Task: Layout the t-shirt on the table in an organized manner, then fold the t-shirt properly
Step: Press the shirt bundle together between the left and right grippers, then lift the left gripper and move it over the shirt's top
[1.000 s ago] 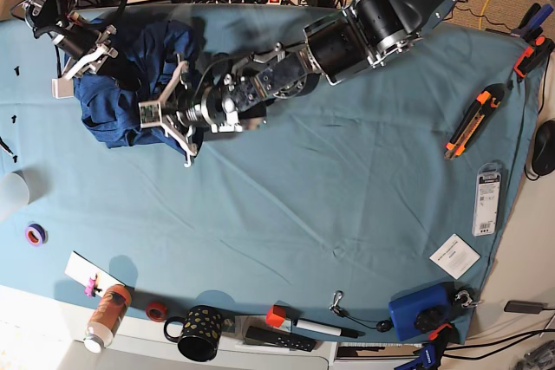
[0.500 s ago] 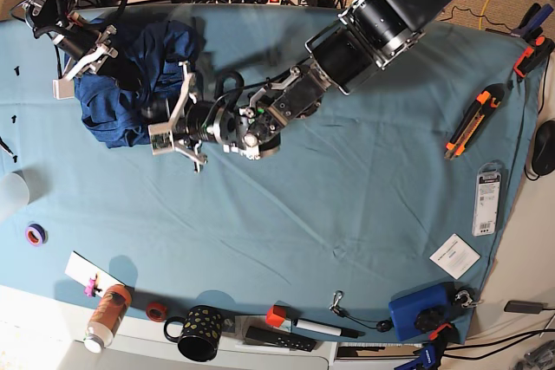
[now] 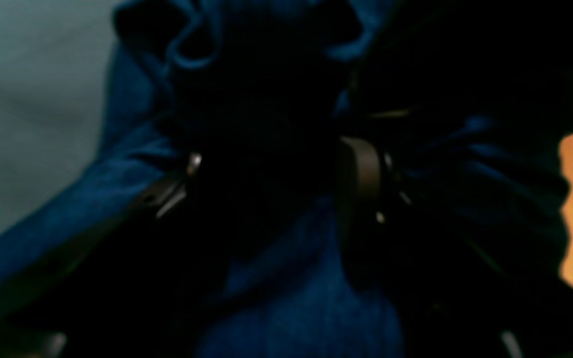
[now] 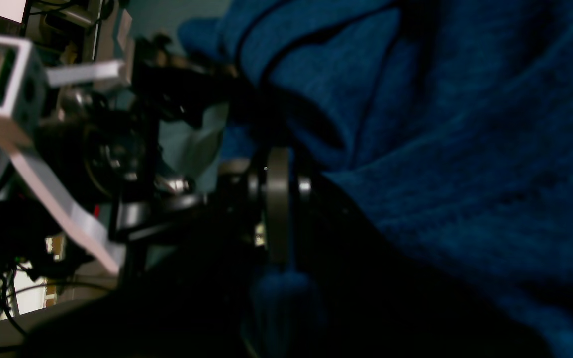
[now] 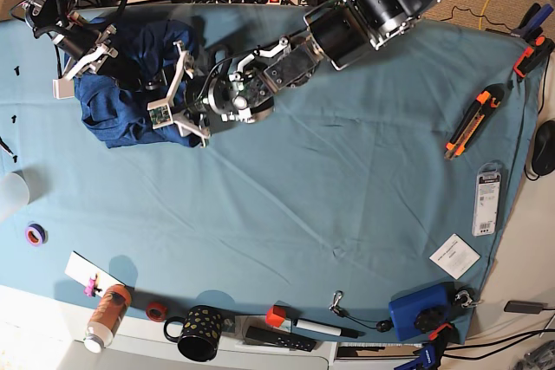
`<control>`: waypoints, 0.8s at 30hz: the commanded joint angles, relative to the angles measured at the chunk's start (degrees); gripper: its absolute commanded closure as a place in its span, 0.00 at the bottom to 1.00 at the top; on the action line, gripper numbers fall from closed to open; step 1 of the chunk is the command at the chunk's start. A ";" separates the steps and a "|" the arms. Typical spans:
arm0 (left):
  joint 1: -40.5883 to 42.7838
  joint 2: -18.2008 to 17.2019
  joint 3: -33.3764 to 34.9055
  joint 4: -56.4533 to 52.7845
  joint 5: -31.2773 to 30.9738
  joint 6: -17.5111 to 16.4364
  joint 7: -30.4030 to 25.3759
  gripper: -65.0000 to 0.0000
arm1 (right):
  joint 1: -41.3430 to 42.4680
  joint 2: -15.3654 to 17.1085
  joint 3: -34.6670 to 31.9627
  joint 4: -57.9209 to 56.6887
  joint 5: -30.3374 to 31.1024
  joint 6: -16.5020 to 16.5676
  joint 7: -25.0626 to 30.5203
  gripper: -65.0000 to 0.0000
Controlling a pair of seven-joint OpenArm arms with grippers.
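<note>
Left tool (image 5: pixel 173 93) is presented with its fingers spread apart, pressed into the near-side edge of the t-shirt (image 5: pixel 130 84); in the left wrist view dark blue fabric is seen between the two fingers (image 3: pixel 361 199), but a closed grasp is not shown. Right tool (image 5: pixel 82 58) is clenched, and in the right wrist view a fold of the t-shirt (image 4: pixel 440 149) is seen pinched at its tip. The t-shirt is located at the far corner of the tabletop (image 5: pixel 329 205), on the base view's left, as a crumpled heap; no collar or hem direction can be determined, and no clear long axis is presented by the bunched mass. Compared with one second ago, the left tool has been shifted slightly sideways at the heap's edge, its arm has been swung toward the far edge, and its fingers have been widened. The right tool is found unchanged in position. The heap's outline is largely unaltered.
</note>
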 commanded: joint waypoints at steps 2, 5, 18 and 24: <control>-0.87 1.43 0.00 1.07 -1.79 -1.27 -1.22 0.51 | 0.22 0.81 0.22 0.94 1.66 0.28 0.97 0.97; -1.05 1.43 -0.02 1.07 -3.69 -2.25 -1.25 0.56 | 0.24 0.81 0.22 0.94 1.64 0.28 0.97 0.97; -1.40 1.43 -0.02 1.09 -4.00 -2.19 -4.28 0.76 | 0.24 0.81 0.22 0.94 1.66 0.28 0.97 0.97; -1.49 1.43 -0.13 1.16 -3.93 -2.19 -4.26 1.00 | 0.24 0.81 0.22 0.94 1.66 0.28 0.97 0.97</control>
